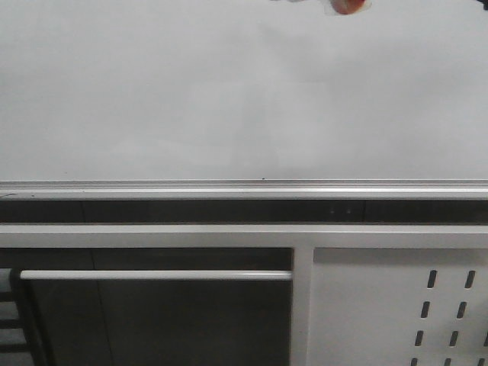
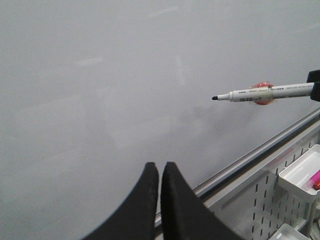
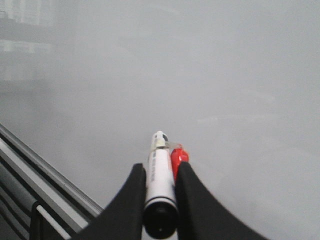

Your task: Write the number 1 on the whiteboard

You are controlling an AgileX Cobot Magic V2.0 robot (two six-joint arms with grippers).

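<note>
So our right tool (image 3: 159, 200) grips the white black-tipped marker pen (image 2: 265, 92) near the blank pale grey whiteboard (image 1: 191, 99); left tool (image 2: 159, 175) is closed, empty. Next we probably need tip contact.

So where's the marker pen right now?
The marker pen sits clamped in the right tool, tip pointing at the blank whiteboard, above its silver rail.

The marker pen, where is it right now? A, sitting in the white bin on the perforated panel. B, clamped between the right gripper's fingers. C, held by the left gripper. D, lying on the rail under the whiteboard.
B: the right wrist view shows the marker pen squeezed between the right gripper's black fingers, pointing at the whiteboard, while the left gripper is shut on nothing.
</note>
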